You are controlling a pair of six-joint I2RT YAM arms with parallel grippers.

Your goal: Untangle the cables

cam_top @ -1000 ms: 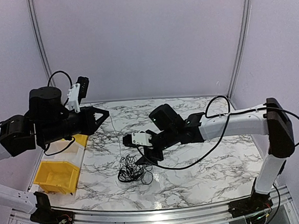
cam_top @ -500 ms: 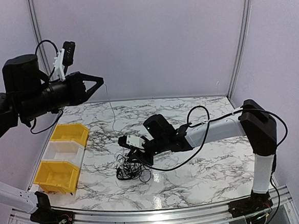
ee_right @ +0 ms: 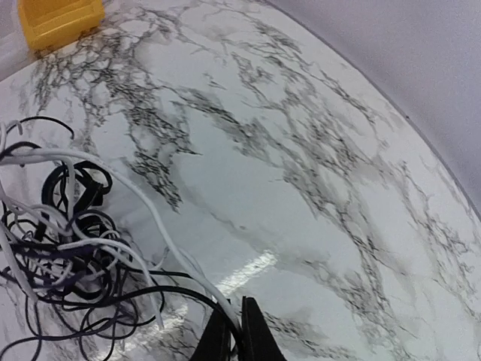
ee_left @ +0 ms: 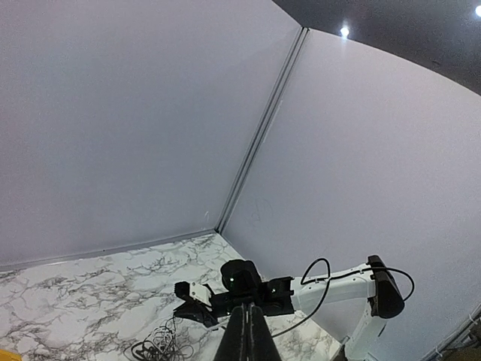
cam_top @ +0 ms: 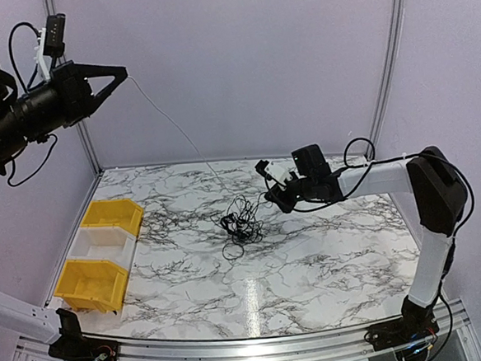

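Note:
The cables (cam_top: pixel 240 222) are a small bunch of thin black and white strands lying mid-table. One white strand (cam_top: pixel 175 123) runs taut from the bunch up to my left gripper (cam_top: pixel 123 73), which is raised high at the far left and shut on that strand's end. In the left wrist view its fingers (ee_left: pixel 255 335) are pressed together, with the bunch (ee_left: pixel 159 347) far below. My right gripper (cam_top: pixel 269 200) sits low at the bunch's right side. In the right wrist view that gripper (ee_right: pixel 239 331) is shut on a white and a black strand leading from the bunch (ee_right: pixel 64 256).
A yellow bin (cam_top: pixel 115 216), a white bin (cam_top: pixel 103 244) and another yellow bin (cam_top: pixel 91 283) stand in a row along the table's left edge. One yellow bin (ee_right: pixel 58 19) shows at the top left of the right wrist view. Purple walls enclose the back and sides.
My left gripper rose up and to the left, drawing the white strand taut. My right gripper shut on strands and pulled back to the right, dragging the bunch toward the table's middle.

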